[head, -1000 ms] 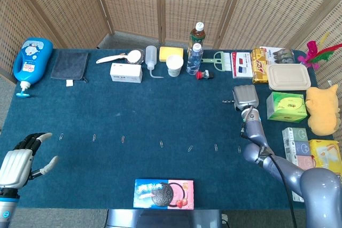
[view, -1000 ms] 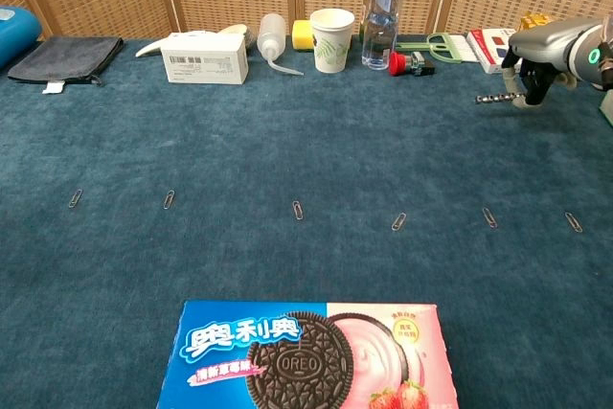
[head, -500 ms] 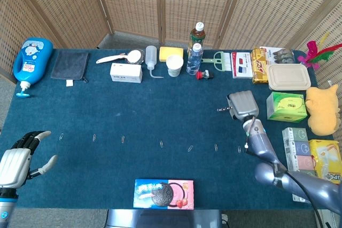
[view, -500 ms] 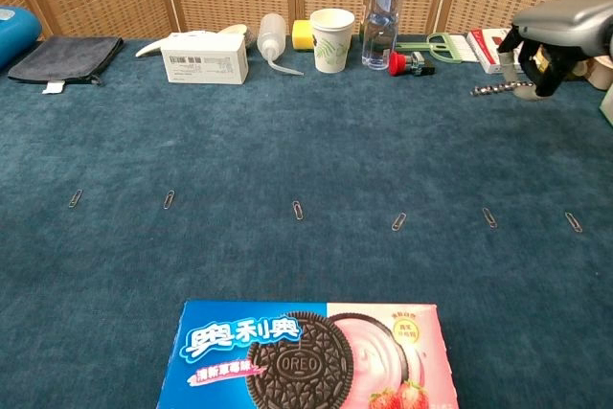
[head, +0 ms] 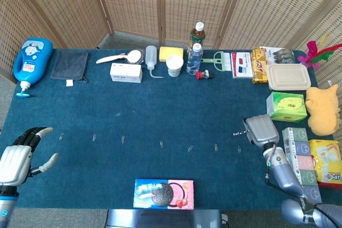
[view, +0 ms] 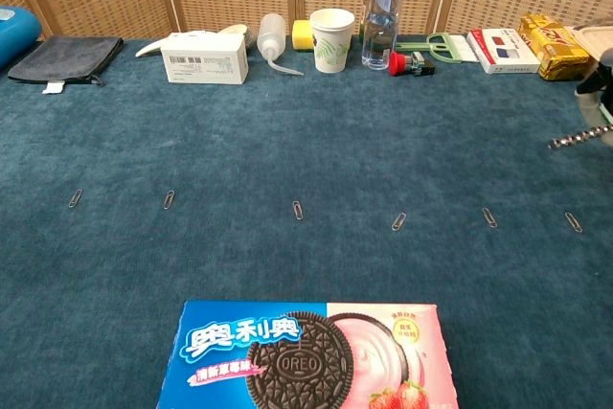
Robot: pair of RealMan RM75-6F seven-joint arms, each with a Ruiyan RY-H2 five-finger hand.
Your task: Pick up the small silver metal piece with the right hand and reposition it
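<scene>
The small silver metal piece is a thin screw-like rod. My right hand holds it by one end above the blue table, near the right side, and its tip sticks out to the left. In the chest view only the edge of that hand shows at the right border. My left hand hovers at the front left corner with its fingers spread and nothing in it. It does not appear in the chest view.
A row of paper clips crosses the table's middle. An Oreo box lies at the front edge. Bottles, a paper cup and a white box line the back. Tissue boxes and a yellow plush crowd the right side.
My right hand has carried the metal piece from the back right toward the front, drawing back along the right side. The left hand has barely moved.
</scene>
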